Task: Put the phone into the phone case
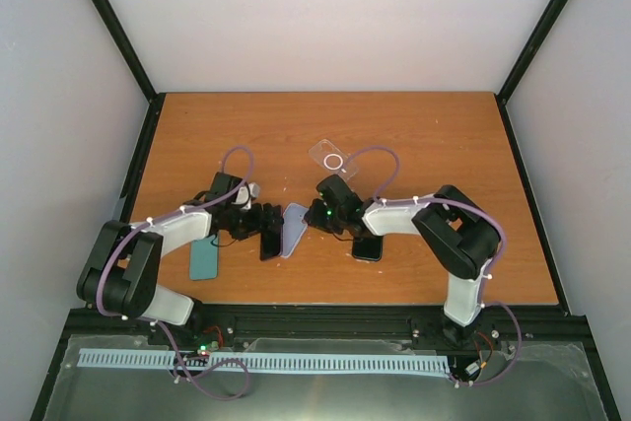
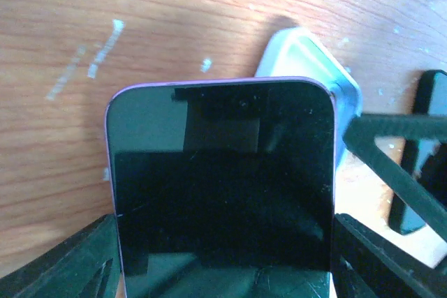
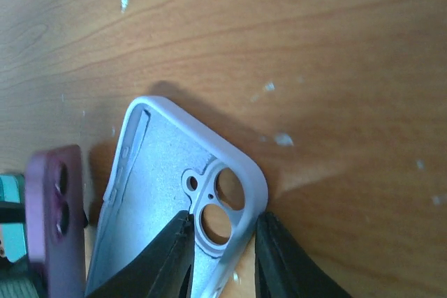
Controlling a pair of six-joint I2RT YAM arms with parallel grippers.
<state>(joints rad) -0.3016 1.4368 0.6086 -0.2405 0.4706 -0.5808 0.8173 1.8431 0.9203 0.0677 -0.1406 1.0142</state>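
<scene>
The phone [image 2: 223, 172] has a black screen and a purple rim. My left gripper [image 2: 223, 273] is shut on it across its width, one finger [image 2: 63, 263] on each side. From above it is the dark slab [image 1: 269, 244] just past the left gripper [image 1: 258, 226]. The phone case [image 3: 154, 193] is pale lavender with a two-hole camera cutout, its open side up and its far end tilted off the wood. My right gripper [image 3: 220, 246] is shut on its camera corner, one finger [image 3: 160, 256] inside and the other against the outer wall. Case [image 1: 294, 229] and phone lie side by side between the grippers.
A second black phone [image 1: 368, 246] lies under the right forearm. A teal phone-shaped slab [image 1: 204, 258] lies by the left arm. A clear case with a white ring [image 1: 333, 159] sits further back on the wooden table [image 1: 444, 145].
</scene>
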